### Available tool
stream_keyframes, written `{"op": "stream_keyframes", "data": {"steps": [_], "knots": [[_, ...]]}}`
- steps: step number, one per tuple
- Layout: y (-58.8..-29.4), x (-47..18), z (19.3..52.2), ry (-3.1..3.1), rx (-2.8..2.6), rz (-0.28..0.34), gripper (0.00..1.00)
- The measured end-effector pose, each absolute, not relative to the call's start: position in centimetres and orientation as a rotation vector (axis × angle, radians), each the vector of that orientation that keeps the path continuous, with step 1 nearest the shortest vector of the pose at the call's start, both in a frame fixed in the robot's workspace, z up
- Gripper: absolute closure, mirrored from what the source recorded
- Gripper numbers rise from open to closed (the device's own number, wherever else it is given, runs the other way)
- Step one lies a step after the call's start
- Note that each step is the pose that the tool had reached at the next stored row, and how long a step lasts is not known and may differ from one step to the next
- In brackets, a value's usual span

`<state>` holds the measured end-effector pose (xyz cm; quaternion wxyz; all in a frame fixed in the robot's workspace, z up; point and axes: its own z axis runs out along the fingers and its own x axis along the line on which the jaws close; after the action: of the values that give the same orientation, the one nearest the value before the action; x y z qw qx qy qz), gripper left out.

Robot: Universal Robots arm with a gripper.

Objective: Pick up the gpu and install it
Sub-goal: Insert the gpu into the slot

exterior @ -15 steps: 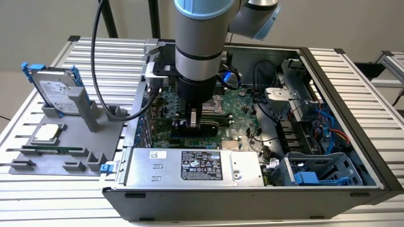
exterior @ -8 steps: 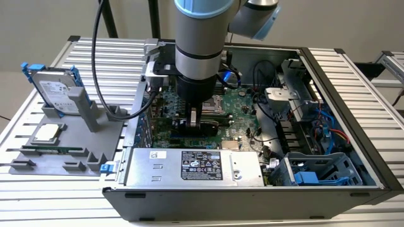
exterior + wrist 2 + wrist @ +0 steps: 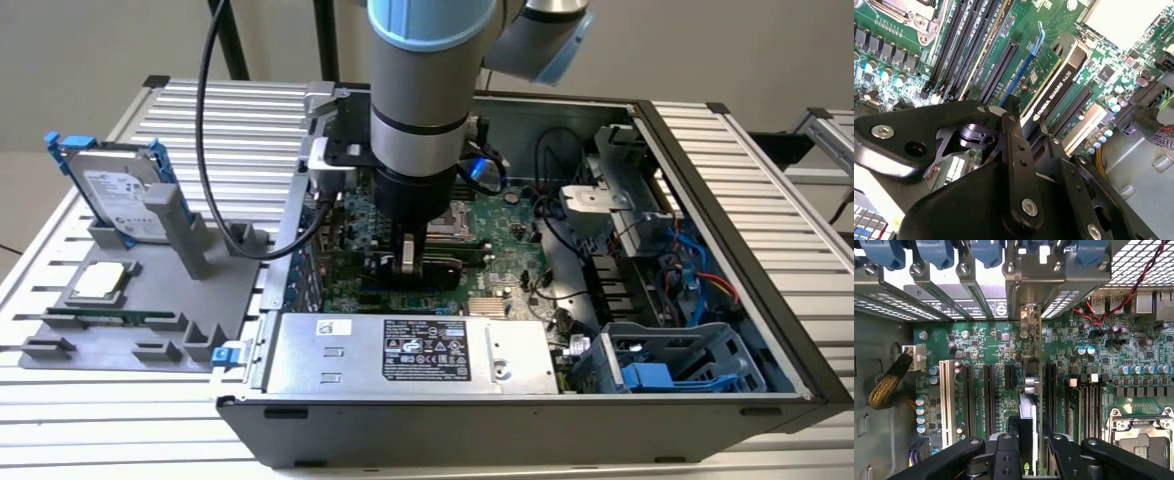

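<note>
Gripper (image 3: pixel 1026 452) is right over the motherboard (image 3: pixel 999 340), jaws narrow and clamped on the top edge of the gpu (image 3: pixel 1027 405), one finger (image 3: pixel 1006 455) on each face. In the second wrist view the same hold shows: the gpu (image 3: pixel 1056 82) stands on edge, black shroud w/ white lettering on one side, green board on the other, gripper (image 3: pixel 1026 125) pinching it from above.

The card sits upright w/ its lower edge at or in a long expansion slot of the motherboard; whether it's fully seated I can't tell from here. Its metal end bracket (image 3: pixel 1029 315) lines up w/ the slotted rear panel (image 3: pixel 954 290) beyond the motherboard's far edge. Just beside the card, empty black slots (image 3: pixel 989 390) run parallel, and a white slot (image 3: pixel 945 395) lies further along, toward the braided cable (image 3: pixel 889 385).

Handling, as a judgement: light, stiff, flat card, but fragile (edge contacts and small parts on the green face). Best hold is the top edge mid-length, as now, pads on shroud and bare board, push straight down w/o tilt.

In the exterior view the gripper (image 3: pixel 414 262) hangs inside the open PC case (image 3: pixel 747 200), above the motherboard; a hard drive (image 3: pixel 118 190) stands in a grey fixture (image 3: pixel 134 300) outside the case, well apart.
</note>
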<state>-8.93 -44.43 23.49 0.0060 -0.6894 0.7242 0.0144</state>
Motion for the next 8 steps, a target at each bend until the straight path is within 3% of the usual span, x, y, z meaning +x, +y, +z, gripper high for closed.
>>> {"op": "stream_keyframes", "data": {"steps": [4, 5, 8], "knots": [[-44.42, -8.93, 23.47, 2.266, -2.157, 0.045, 1.0], [-44.38, -8.91, 23.39, 2.264, -2.156, 0.047, 0.0], [-44.42, -8.92, 23.46, 2.266, -2.157, 0.045, 0.0]]}}
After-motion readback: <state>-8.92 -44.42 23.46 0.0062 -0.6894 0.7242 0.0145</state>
